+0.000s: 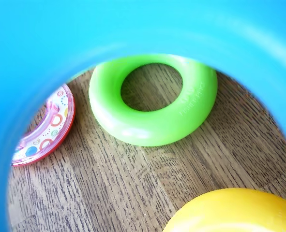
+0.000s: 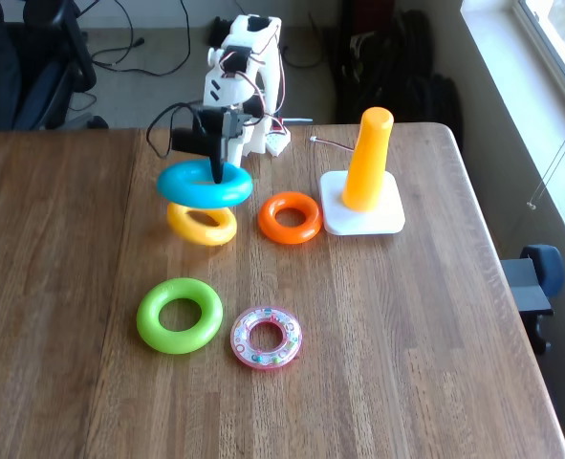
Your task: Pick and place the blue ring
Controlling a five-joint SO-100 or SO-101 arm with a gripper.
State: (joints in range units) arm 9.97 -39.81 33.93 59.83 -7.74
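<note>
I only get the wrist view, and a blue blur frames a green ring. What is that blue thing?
Observer: The blue ring, held by the arm's jaws in the fixed view.
Operator: And the yellow bit at the bottom?
Observer: A whole yellow ring, lying just beneath the blue one.
Operator: Anything to put rings on?
Observer: An orange cone on a white base stands to the right in the fixed view.

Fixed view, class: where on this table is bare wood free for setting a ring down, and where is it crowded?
Free: the wide left stretch beyond the green ring, the front edge below the pink beaded ring, and the right side in front of the cone base. Crowded: the centre back, where the held blue ring hangs over the yellow ring beside the orange ring.
</note>
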